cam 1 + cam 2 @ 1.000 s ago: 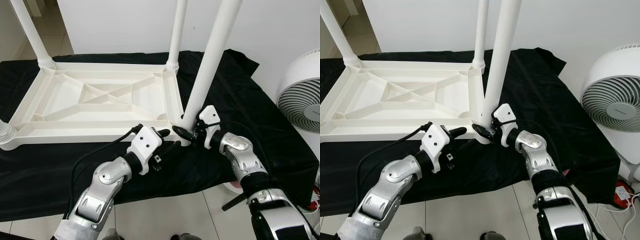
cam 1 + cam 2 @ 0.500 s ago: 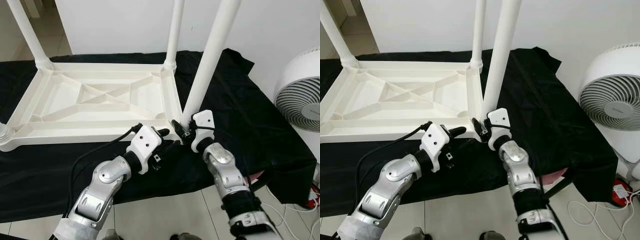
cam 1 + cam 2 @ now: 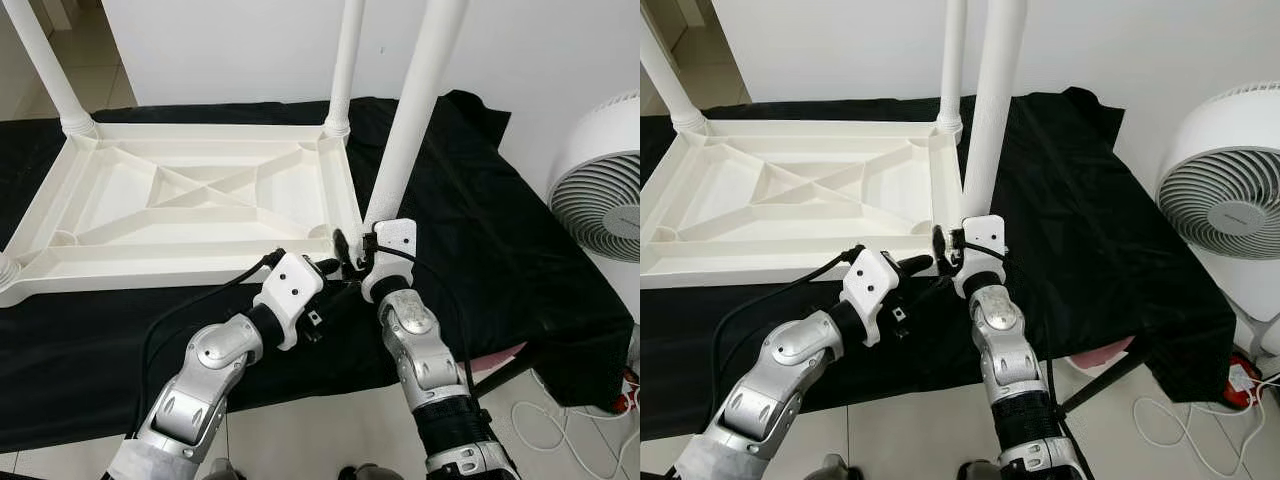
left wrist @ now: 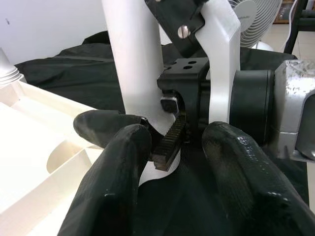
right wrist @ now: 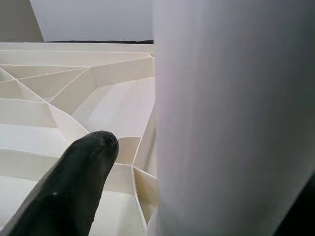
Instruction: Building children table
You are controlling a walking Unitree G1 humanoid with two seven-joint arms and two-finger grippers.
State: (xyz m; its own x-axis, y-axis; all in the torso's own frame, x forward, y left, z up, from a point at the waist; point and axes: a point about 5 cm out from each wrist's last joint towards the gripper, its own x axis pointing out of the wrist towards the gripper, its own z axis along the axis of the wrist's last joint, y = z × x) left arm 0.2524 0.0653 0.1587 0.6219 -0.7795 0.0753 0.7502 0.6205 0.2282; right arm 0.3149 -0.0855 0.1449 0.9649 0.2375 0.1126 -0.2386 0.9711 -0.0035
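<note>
I'm holding the right gripper (image 3: 352, 252) open at the near leg (image 3: 412, 120) at the tabletop (image 3: 190, 200) corner. Left gripper (image 3: 330, 277) hovering open beside.

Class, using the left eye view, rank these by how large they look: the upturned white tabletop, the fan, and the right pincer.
1. Upturned white tabletop, the largest by far.
2. Fan, cut off by the picture's edge, so its full size is unsure.
3. Right pincer, the smallest, at the base of the near table leg.

Black cloth (image 3: 480, 200), white fan (image 3: 600, 190)
</note>
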